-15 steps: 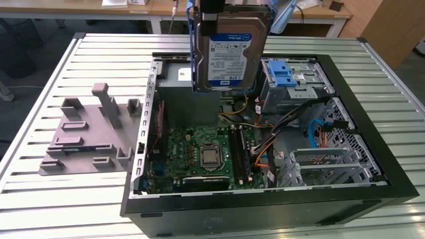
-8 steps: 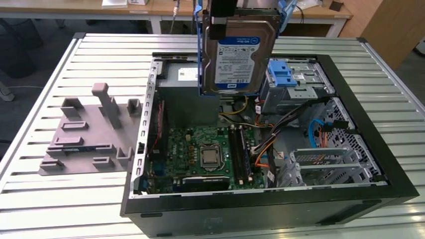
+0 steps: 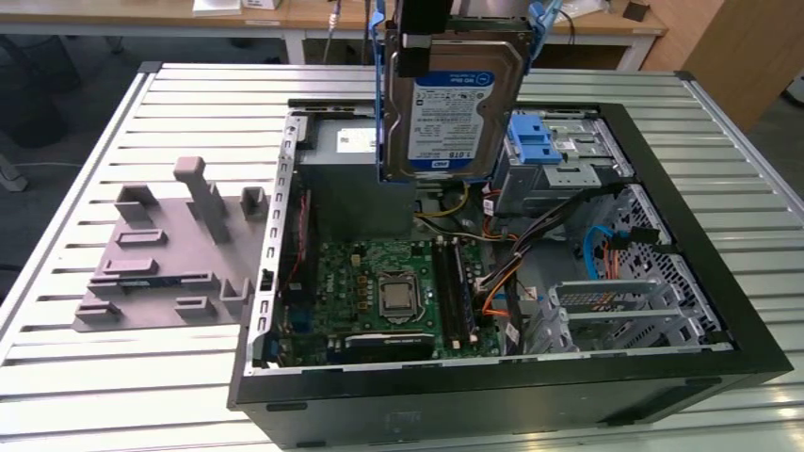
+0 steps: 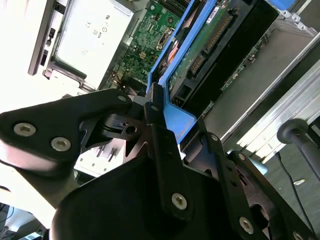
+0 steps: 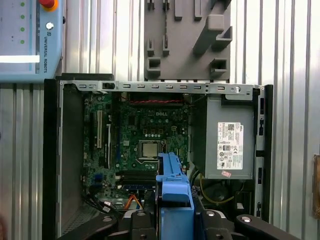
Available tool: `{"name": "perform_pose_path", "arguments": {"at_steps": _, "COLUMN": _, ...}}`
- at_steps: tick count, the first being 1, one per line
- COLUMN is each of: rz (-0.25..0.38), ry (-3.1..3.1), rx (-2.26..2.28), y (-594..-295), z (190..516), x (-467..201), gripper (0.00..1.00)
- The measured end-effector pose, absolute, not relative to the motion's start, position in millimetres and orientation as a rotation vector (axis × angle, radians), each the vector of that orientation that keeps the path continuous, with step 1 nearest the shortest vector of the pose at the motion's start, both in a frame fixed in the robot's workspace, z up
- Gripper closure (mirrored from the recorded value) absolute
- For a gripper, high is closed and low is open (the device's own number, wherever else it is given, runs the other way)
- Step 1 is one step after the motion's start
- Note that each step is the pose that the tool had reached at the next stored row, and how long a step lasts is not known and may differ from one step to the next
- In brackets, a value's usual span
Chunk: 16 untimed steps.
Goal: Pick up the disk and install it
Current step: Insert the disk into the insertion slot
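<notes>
The disk (image 3: pixel 453 108) hangs upright over the open computer case (image 3: pixel 503 381), its blue-and-white label facing the exterior view and blue rails along both sides. My gripper (image 3: pixel 427 24) is shut on the disk's upper end. It sits above the power-supply box (image 3: pixel 342 151) and beside the drive cage (image 3: pixel 553 151) with its blue latch. In the second wrist view the black fingers (image 4: pixel 161 145) clamp a blue rail (image 4: pixel 176 117), with the disk's green circuit-board side (image 4: pixel 200 50) beyond. In the first wrist view the blue rail (image 5: pixel 175 197) points down toward the motherboard (image 5: pixel 145 135).
A grey fixture (image 3: pixel 176 245) with upright pegs lies on the slatted table (image 3: pixel 75 377) at the exterior view's left of the case. Coloured cables (image 3: pixel 553 235) run between the motherboard (image 3: pixel 390 292) and the cages. A second metal cage (image 3: pixel 616 311) stands at the case's near right corner.
</notes>
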<state>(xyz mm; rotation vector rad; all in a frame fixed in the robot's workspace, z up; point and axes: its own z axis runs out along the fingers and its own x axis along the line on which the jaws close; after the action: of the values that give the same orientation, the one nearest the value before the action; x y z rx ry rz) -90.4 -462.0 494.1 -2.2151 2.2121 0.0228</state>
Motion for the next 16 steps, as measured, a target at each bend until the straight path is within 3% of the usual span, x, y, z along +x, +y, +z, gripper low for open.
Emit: {"name": "perform_pose_path", "arguments": {"at_steps": 16, "rz": 0.023, "ry": 2.212, "rx": -2.215, "y": -476.3, "z": 494.0, "x": -90.4, "gripper": 0.64}}
